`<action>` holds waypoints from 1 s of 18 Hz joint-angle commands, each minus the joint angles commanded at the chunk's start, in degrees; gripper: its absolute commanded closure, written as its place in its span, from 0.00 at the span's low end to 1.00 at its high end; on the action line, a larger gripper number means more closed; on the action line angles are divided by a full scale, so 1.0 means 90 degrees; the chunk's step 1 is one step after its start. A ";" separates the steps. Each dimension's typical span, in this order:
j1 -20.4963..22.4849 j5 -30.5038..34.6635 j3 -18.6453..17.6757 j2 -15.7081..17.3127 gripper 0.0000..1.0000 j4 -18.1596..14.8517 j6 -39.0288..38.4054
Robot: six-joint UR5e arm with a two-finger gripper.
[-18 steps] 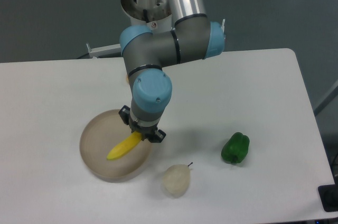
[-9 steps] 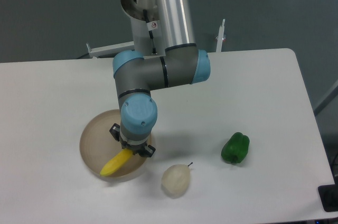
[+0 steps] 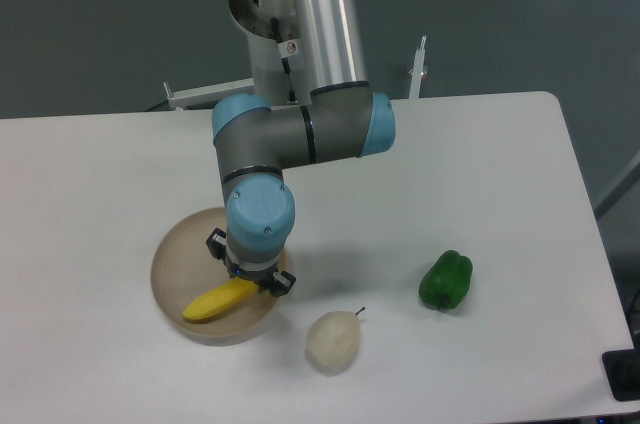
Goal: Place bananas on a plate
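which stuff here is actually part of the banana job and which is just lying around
Part of the job:
- bright yellow curved banana
- round beige-tan shallow plate
- claw

Just lying about:
- green bell pepper
- pale whitish pear-like fruit with a thin stem

We see even, diffuse overhead light on the white counter (image 3: 120,174), bright but without hard glare. Soft, short shadows sit under the green bell pepper (image 3: 446,280) and the arm (image 3: 300,134). Focus is slightly soft throughout; the steel column (image 3: 318,4) shows pale sheen.
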 joint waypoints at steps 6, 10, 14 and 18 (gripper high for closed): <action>0.0263 0.0624 0.0840 0.0098 0.00 -0.0019 0.0252; 0.0653 0.0772 0.0957 0.0157 0.00 -0.0068 0.1619; 0.1375 0.0762 0.1114 0.0138 0.00 -0.0136 0.2029; 0.2302 0.0772 0.1123 -0.0134 0.00 -0.0127 0.3386</action>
